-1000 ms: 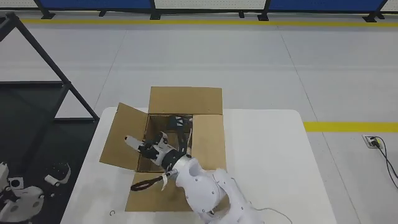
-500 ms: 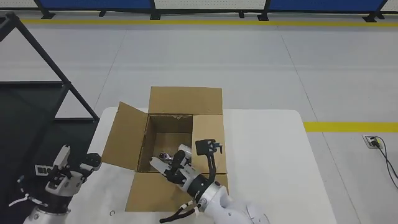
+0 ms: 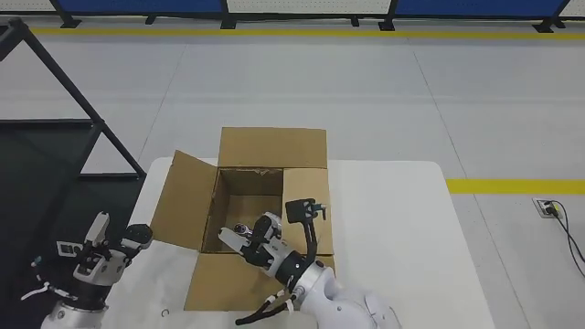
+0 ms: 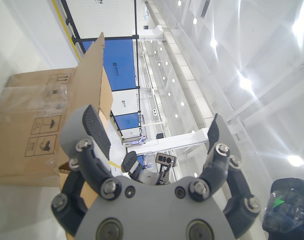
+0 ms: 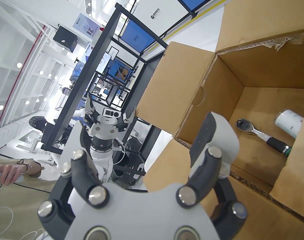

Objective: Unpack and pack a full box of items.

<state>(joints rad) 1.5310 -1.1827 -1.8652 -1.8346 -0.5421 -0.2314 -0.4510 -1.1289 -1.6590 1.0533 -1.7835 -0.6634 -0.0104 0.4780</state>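
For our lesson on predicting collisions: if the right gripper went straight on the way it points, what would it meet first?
The right gripper would probably meet the near edge of the box's raised side flap, right in that line. Depth is unclear: it could slip past, toward the left gripper beyond.

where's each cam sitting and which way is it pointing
Top: above the arms, looking down at the table and open box; left arm and right arm show.
Left wrist: beside the box, tilted up at the ceiling; its open left pincer shows.
Right wrist: over the box's near flap, looking across toward the left arm, with a ratchet off to the right; its open right pincer shows.
Shared: both wrist views show the box and the other arm's pincer.
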